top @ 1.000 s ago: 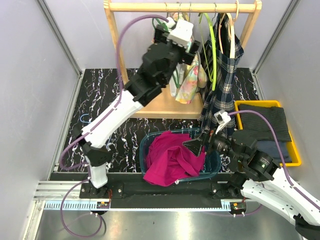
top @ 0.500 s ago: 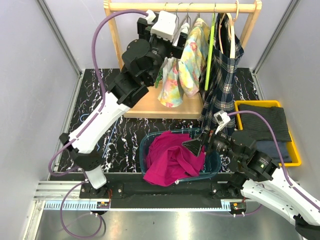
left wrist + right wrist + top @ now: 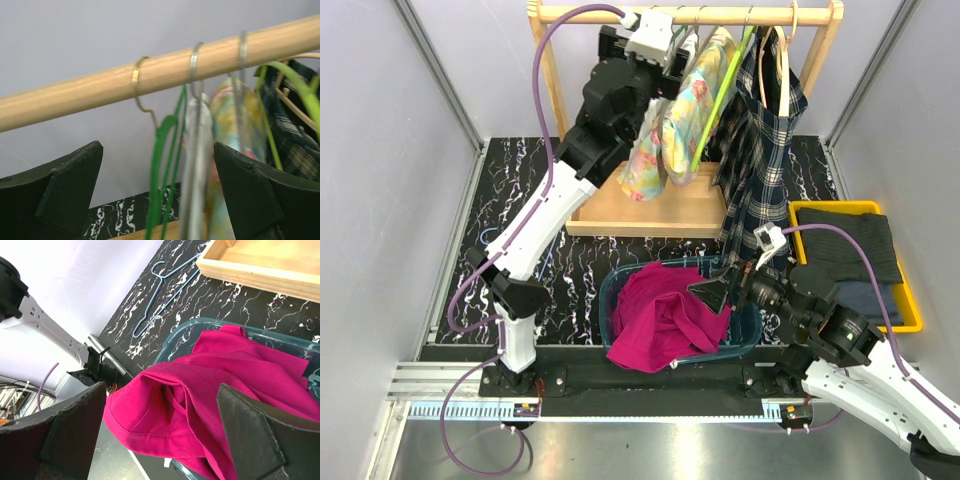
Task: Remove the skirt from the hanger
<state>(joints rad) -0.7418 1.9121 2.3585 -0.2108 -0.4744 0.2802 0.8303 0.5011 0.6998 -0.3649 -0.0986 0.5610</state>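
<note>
Top view first: two arms, one wooden clothes rail [image 3: 685, 13] along the top, one teal basket [image 3: 608, 290] low in the middle with one magenta cloth [image 3: 665, 315] heaped in it, and one yellow tray [image 3: 910, 290] on the right holding dark folded clothes [image 3: 865, 245]. The floral skirt [image 3: 685, 115] hangs off the rail in the upper middle, just left of a plaid garment [image 3: 765, 150]. The left gripper [image 3: 672, 42] is right up by the rail, and the right gripper [image 3: 715, 290] sits over the basket's right end. Left wrist view: I count three wire hooks over the rail [image 3: 100, 90], one brass hook [image 3: 136, 75] and two silver, plus a green hanger [image 3: 162, 165] and the skirt [image 3: 235, 130] behind them. The left gripper [image 3: 156, 150] has its jaws spread wide, gripping nothing. Right wrist view: one blue hanger [image 3: 162, 290] lies on the black mat [image 3: 145, 320] at upper left, and the right gripper [image 3: 160, 390] gapes above the magenta cloth [image 3: 215, 380], holding nothing. Compared to half a second back, the left arm has climbed closer to the rail and the skirt has swung leftward, while the right arm barely moved.
</note>
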